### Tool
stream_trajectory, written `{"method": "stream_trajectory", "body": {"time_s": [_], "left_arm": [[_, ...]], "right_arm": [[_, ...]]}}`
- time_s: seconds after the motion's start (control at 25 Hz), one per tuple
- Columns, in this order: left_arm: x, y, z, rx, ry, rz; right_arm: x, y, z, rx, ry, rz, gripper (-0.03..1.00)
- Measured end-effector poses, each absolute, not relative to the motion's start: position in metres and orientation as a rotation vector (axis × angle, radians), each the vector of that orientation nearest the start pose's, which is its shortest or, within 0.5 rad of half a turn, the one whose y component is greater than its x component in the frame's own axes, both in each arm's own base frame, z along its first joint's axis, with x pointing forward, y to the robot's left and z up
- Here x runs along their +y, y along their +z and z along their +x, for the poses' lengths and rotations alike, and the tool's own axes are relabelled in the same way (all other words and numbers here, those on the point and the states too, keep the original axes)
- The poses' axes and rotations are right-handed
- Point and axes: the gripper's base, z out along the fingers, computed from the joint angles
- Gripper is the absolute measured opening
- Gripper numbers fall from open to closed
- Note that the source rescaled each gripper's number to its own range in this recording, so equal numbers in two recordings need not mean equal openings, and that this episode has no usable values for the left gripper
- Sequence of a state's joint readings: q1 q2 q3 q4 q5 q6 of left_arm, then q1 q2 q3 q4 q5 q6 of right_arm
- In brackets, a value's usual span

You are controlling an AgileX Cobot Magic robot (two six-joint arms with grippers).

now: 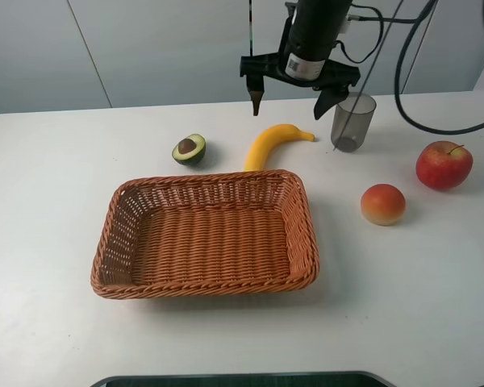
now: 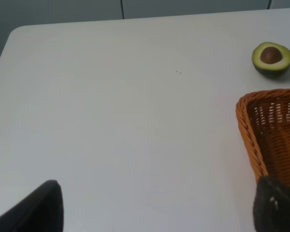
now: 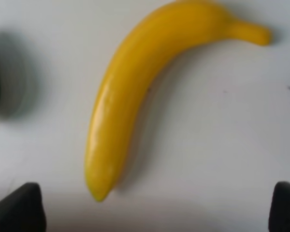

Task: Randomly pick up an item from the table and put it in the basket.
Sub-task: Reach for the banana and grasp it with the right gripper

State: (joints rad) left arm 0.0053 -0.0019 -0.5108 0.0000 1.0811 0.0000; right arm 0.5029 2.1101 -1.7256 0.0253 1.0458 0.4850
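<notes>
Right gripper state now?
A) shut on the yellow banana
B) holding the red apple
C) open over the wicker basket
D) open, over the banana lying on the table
D: the right gripper hangs open with its fingers spread wide, and the curved yellow banana lies untouched on the smooth white table beneath it.

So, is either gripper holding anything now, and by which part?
Nothing is held. The right gripper hangs open above the banana, which lies untouched on the table. The left gripper is open too, over bare table.
</notes>
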Motion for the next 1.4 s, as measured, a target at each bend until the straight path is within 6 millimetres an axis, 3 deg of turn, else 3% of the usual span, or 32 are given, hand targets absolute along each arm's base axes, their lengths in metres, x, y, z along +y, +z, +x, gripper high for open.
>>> {"method": "stream_trajectory", "body": {"time_s": [0.16,0.36,0.52,0.72,0.84,1.4], "left_arm": [[0.000,0.279,-0.007,2.052,0.003,-0.005],[0.000,0.279,-0.007,2.052,0.003,-0.005],[0.000,0.279,-0.007,2.052,0.003,-0.005],[0.000,0.279,-0.007,2.052,0.003,-0.005],[0.000,0.279,-0.007,2.052,0.003,-0.005],[0.000,0.279,-0.007,2.052,0.003,-0.005]], "right_arm": [[0.235,0.183,0.402,2.961,0.161,0.008,1.00],[0.231,0.154,0.416,2.928,0.013,0.096,1.00],[0.230,0.147,0.423,2.861,-0.025,0.195,1.00],[0.247,0.145,0.421,2.815,0.055,0.232,1.00],[0.256,0.134,0.417,2.835,0.076,0.223,1.00],[0.265,0.090,0.411,2.919,0.029,0.221,0.98]]}}
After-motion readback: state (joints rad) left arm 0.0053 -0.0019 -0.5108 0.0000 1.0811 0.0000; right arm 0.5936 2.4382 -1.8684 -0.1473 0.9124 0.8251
